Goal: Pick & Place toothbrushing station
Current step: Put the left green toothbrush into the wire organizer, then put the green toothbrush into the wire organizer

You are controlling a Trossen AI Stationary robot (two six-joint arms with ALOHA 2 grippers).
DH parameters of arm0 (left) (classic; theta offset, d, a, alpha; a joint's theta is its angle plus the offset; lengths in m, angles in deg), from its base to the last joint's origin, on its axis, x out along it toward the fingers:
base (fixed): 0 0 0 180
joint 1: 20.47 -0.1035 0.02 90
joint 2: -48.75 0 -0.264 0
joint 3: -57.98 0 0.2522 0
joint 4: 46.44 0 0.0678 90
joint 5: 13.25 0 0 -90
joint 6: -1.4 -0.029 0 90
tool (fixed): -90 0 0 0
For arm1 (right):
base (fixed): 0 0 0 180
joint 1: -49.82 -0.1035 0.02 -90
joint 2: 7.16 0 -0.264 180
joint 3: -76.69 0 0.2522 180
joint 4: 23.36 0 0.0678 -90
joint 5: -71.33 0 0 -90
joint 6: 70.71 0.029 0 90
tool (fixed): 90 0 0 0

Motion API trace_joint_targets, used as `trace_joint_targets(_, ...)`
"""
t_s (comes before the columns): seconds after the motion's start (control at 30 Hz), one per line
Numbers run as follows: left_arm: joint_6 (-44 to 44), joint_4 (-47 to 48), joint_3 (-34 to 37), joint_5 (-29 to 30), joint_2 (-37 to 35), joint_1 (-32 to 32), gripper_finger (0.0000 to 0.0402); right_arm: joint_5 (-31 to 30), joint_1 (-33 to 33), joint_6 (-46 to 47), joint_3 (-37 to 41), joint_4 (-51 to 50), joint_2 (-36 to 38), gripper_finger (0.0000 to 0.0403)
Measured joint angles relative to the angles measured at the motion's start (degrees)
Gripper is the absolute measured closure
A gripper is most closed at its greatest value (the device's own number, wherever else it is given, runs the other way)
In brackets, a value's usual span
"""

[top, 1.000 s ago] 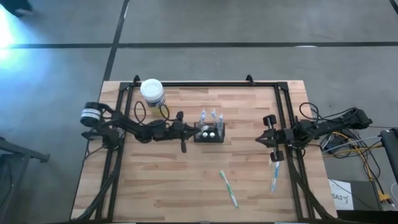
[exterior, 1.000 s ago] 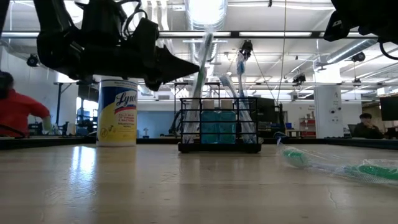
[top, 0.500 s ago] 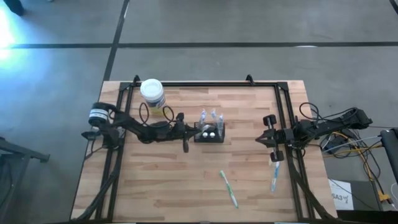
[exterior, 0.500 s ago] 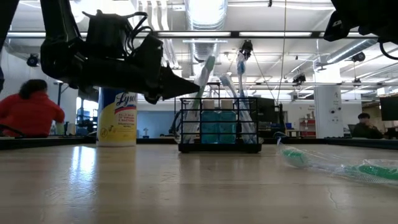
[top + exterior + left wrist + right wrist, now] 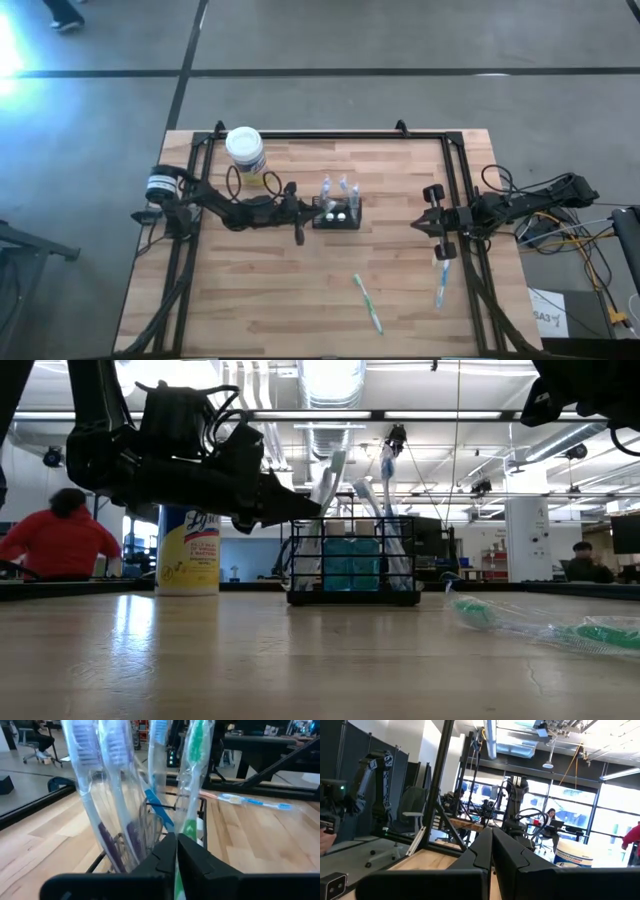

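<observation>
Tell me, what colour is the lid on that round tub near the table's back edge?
White, clearest in the high view: the tub has a white lid.

"Where is the toothbrushing station (image 5: 337, 214)?"

"Near the middle of the wooden top, a bit toward the back."

"What does it look like?"

"It is a small black box (image 5: 353, 561) made of thin bars, so you can see through its sides. It stands flat and upright."

"Is there anything in it?"

"Yes. Wrapped toothbrushes (image 5: 107, 785) stick up out of it and lean a little. Blue bottles sit low inside."
</observation>
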Motion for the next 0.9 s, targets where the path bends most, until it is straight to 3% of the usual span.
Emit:
trace_joint_targets(0.57, -0.10, 1.12, 0.22, -0.20, -2.83, 0.02, 0.0240, 0.02, -0.01, 0.02, 0.00, -0.09, -0.04, 0.0394)
trace_joint_targets(0.77, -1.63, 4.75, 0.22, -0.25, -7.58, 0.02, 0.0223, 0.00, 0.01, 0.02, 0.00, -0.09, -0.04, 0.0394)
trace_joint_targets(0.9, -3.81, 12.95, 0.21, -2.32, -14.56, 0.02, 0.0225, 0.00, 0.00, 0.02, 0.00, -0.17, -0.04, 0.0394)
